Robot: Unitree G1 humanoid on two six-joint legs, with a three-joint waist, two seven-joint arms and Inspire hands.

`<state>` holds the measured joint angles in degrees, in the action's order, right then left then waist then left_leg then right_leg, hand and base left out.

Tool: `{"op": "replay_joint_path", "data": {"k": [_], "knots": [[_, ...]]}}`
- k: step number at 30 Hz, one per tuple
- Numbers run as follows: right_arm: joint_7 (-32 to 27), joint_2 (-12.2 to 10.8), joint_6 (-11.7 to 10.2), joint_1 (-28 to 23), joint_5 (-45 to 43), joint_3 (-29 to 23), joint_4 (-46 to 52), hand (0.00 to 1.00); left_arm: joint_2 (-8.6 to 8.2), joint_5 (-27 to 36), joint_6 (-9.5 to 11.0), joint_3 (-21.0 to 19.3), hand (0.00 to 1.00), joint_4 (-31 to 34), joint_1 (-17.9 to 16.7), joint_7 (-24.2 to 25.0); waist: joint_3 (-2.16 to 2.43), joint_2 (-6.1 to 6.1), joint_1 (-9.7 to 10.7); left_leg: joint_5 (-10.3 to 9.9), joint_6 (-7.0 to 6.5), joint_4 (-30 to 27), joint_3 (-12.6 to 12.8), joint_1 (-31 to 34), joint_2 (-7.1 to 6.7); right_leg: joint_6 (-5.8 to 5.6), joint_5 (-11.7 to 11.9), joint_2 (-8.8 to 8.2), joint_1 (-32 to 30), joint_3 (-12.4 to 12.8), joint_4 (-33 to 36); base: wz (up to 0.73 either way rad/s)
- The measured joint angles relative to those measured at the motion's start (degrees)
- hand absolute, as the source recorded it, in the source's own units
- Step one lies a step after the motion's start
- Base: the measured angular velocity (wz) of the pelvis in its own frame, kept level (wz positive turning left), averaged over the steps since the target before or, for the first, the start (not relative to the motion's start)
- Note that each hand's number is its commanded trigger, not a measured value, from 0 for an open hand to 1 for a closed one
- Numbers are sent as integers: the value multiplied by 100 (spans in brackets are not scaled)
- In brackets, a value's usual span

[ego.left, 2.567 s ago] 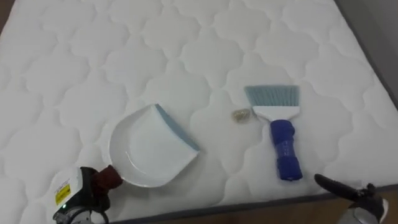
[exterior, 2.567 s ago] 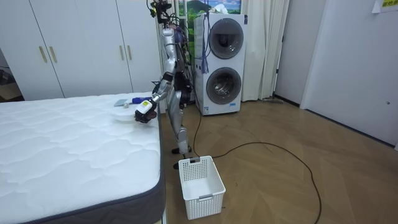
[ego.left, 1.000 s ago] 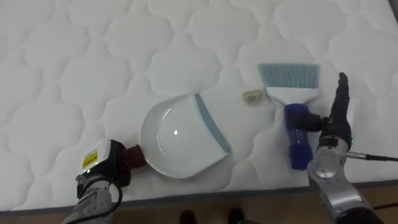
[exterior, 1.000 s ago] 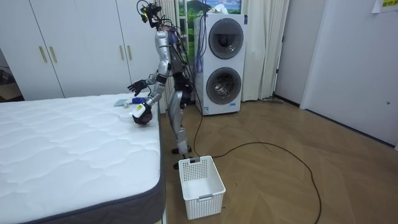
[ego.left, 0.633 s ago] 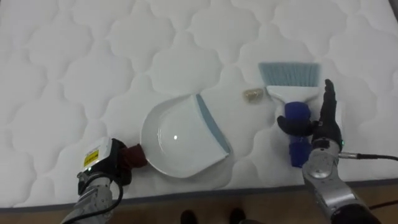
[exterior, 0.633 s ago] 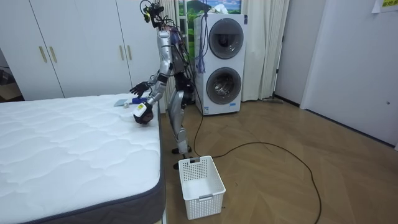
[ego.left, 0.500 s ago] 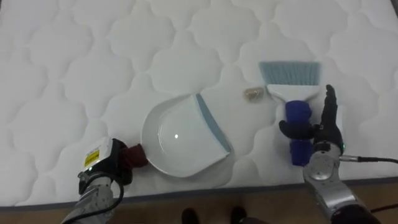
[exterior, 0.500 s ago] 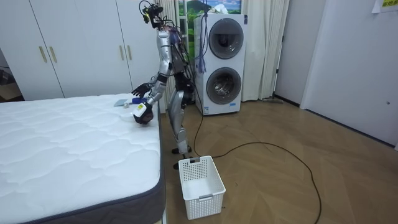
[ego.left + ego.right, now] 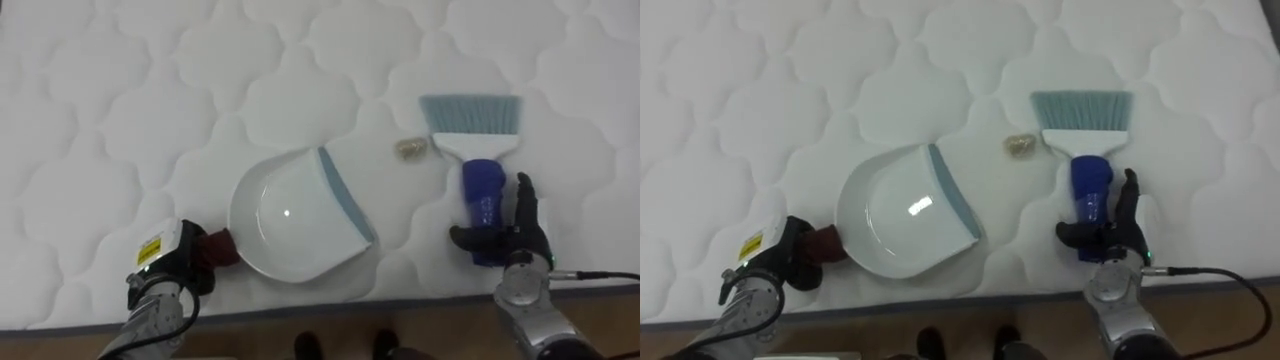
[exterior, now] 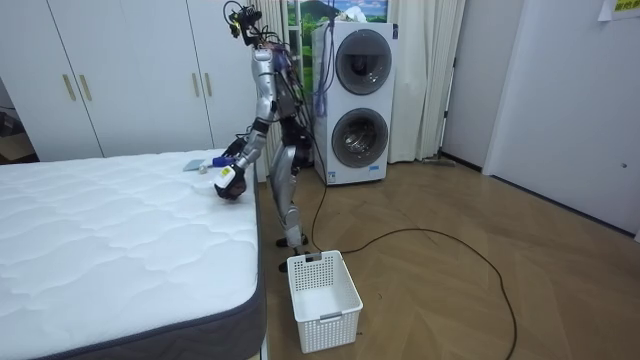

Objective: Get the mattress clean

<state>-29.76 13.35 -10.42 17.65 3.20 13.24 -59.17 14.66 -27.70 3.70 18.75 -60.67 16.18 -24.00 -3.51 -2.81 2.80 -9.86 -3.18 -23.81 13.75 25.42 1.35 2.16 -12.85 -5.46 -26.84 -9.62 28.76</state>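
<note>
A white dustpan [image 9: 290, 215] with a grey-blue lip lies on the quilted white mattress [image 9: 120, 100]. My left hand [image 9: 165, 265] is shut on its dark red handle near the bed's front edge. To the right lies a brush with a blue handle [image 9: 482, 200] and pale blue bristles [image 9: 470, 112] pointing away from me. A small beige scrap [image 9: 409, 149] rests between the pan's lip and the bristles. My right hand [image 9: 515, 235] sits at the near end of the brush handle, thumb across it, fingers straight alongside, open.
I stand at the bed's corner in the room view. A white laundry basket [image 10: 323, 296] is on the wooden floor behind me, stacked washing machines [image 10: 360, 100] beyond. The mattress edge [image 9: 400, 305] runs just under both hands.
My right hand moved from the bed edge to the brush, then slid back down its handle to the near end. The left hand kept holding the dustpan.
</note>
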Motion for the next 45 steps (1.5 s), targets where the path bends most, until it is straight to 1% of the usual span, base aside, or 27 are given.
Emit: {"op": "replay_joint_path", "data": {"k": [2, 3, 4, 5, 9, 11, 14, 16, 18, 19, 23, 24, 25, 28, 31, 33, 36, 45], "knots": [[0, 2, 2, 6, -117, 0, -80, 0, 0, -2, -7, 18, 100, -2, 0, 0, 2, -2, -2, 0, -1, 0, 0, 0, 0, 1, -2, -6, -2, -14, 3, 4], [-2, 2, 4, 6, -172, 0, -114, 25, -1, -2, -7, 19, 100, -17, 0, 1, 2, -4, -5, 0, -1, 3, -1, 0, 1, 2, -3, -12, -1, -32, 12, 6], [-7, 8, 2, 8, -212, -1, -154, 53, -2, -2, -7, 22, 100, -37, -1, 1, 4, -6, -5, 1, -2, 2, -1, 0, 0, 4, -4, -23, 0, -49, 22, 6], [-8, 12, -3, 12, -241, -2, -199, 100, -2, -2, -8, 25, 100, -41, -2, 4, 6, -9, -4, 2, -4, 2, -3, 0, -1, 6, -5, -31, 2, -63, 24, 6], [-87, 47, -2, 32, -407, -90, -349, 100, -2, -5, -64, 28, 100, -33, -7, 35, 30, -46, -12, 3, -6, 3, -36, 20, -8, 5, -4, -39, 12, -106, 4, 6], [-151, 104, -6, 42, -426, -151, -449, 100, -1, -4, -70, 28, 100, -31, -7, 91, 43, -64, -9, 3, -6, 5, -61, 2, -7, 5, -4, -35, 56, -133, -22, 7], [-167, 291, 5, 108, -429, -232, -545, 100, 1, -5, -79, 28, 100, -28, -8, 118, 59, -88, -22, 3, -6, 5, -72, -2, -1, 5, -4, -19, 72, -134, -18, 0], [-160, 315, 21, 141, -408, -277, -618, 100, 4, -6, -86, 27, 100, -24, -9, 126, 63, -90, -24, 3, -6, 3, -82, -3, 4, 8, -5, -7, 77, -134, -15, 0], [-193, 322, 62, 212, -346, -327, -736, 100, 4, -6, -91, 27, 100, -10, -9, 129, 64, -88, -30, 4, -5, 1, -83, -4, 9, 14, -10, 0, 76, -133, -15, 0], [-174, 352, 134, 230, -334, -323, -777, 100, 3, -15, -94, 28, 100, 5, -8, 129, 65, -86, -42, 4, -5, -2, -83, -4, 10, 15, -10, 0, 77, -133, -12, 0], [-120, 380, 237, 194, -126, -309, -853, 100, 3, -48, -93, 67, 100, 8, -2, 130, 66, -78, -104, 4, -5, -3, -77, -21, 1, 15, -10, -15, 82, -128, 9, 0], [-95, 379, 303, 193, -54, -312, -854, 100, 4, -48, -93, 66, 100, 9, 1, 130, 64, -71, -121, 4, -5, -3, -76, -20, -2, 14, -10, -20, 81, -129, 10, 0], [-69, 379, 309, 193, -17, -314, -867, 100, 4, -48, -93, 66, 100, 9, 2, 130, 65, -66, -122, 4, -6, -3, -76, -20, -4, 14, -11, -22, 81, -129, 8, 0], [6, 373, 419, 198, 155, -309, -902, 100, 3, -45, -107, 67, 100, 9, 2, 192, 66, -20, -131, 5, -7, -8, -76, -23, -15, 7, -23, -38, 77, -130, -2, 0], [59, 369, 509, 196, 280, -273, -910, 100, 4, -32, -150, 67, 100, 9, 2, 218, 72, 40, -138, 5, -7, -48, -75, -7, -8, 7, -23, -40, 80, -135, 5, 0], [155, 374, 562, 193, 388, -272, -976, 100, 14, -33, -180, 64, 100, 9, 3, 227, 81, 101, -139, 5, -7, -48, -74, -9, -5, 7, -22, -42, 80, -140, 6, 0], [287, 380, 624, 154, 570, -272, -997, 100, 32, -20, -193, 64, 100, 8, 2, 250, 79, 147, -140, 5, -8, -52, -69, -9, -3, 7, -22, -42, 82, -141, 5, 0], [307, 453, 629, 156, 563, -279, -1011, 100, 77, -7, -188, 63, 100, 18, 12, 323, 79, 155, -138, 5, -8, -58, -69, -6, -3, 7, -21, -40, 80, -133, 8, 0]]}}
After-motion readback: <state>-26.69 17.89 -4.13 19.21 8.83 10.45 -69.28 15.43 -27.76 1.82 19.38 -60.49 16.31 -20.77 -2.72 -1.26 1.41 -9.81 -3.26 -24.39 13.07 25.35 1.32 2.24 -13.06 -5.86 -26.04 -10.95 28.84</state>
